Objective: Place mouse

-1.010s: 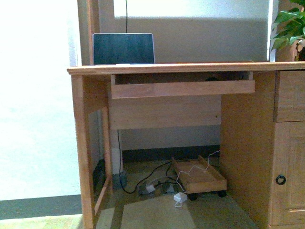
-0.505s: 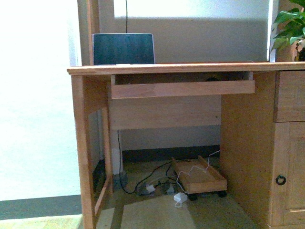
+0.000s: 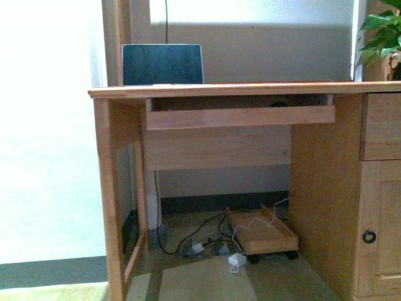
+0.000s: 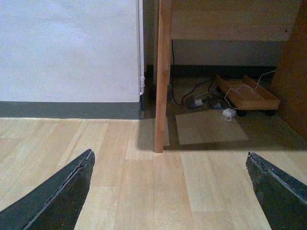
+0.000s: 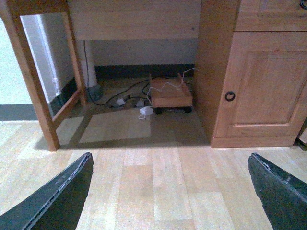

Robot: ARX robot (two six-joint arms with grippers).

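You are facing the desk (image 3: pixel 219 90), seen from about the height of its worktop.
The laptop (image 3: pixel 163 64) stands at the worktop's left end, towards the back edge, and the plant (image 3: pixel 380 34) is at its right end. The pull-out shelf (image 3: pixel 238 117) hangs under the worktop's front edge, and the mouse (image 3: pixel 279 104) lies in it near its right end, mostly hidden. On your right, a drawer (image 3: pixel 381 125) sits above a cabinet door (image 3: pixel 379 213). On the floor beneath, a wheeled board (image 3: pixel 266 237) stands right of the cables (image 3: pixel 182 241).
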